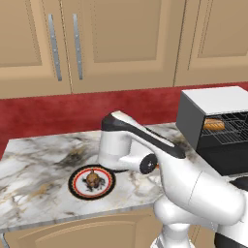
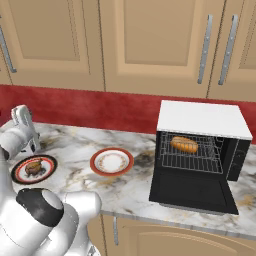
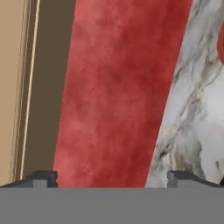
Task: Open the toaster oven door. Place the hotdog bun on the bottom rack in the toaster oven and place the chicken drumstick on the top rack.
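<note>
Marble countertop (image 2: 125, 185) carries the boxy black toaster oven with flat white top (image 2: 202, 150) at the right; its flat black door (image 2: 192, 192) lies folded down, open. Oblong golden-orange hotdog bun (image 2: 184, 145) already sits on a thin wire rack (image 2: 190, 155) inside; which rack, can't tell for sure. Lumpy dark brown chicken drumstick (image 2: 33, 167) rests on a round red-rimmed plate (image 2: 46, 173) far left, well apart from the oven; a second, bare plate (image 2: 112, 161) lies between. Two-finger gripper (image 3: 111, 177) is spread wide, holding nothing, facing the red backsplash (image 3: 113, 87) above the counter. Risks: lumpy meat slipping from a shallow pinch, plate dragged along, the long carry clipping the lowered door, or drumstick landing on the bun's rack.
</note>
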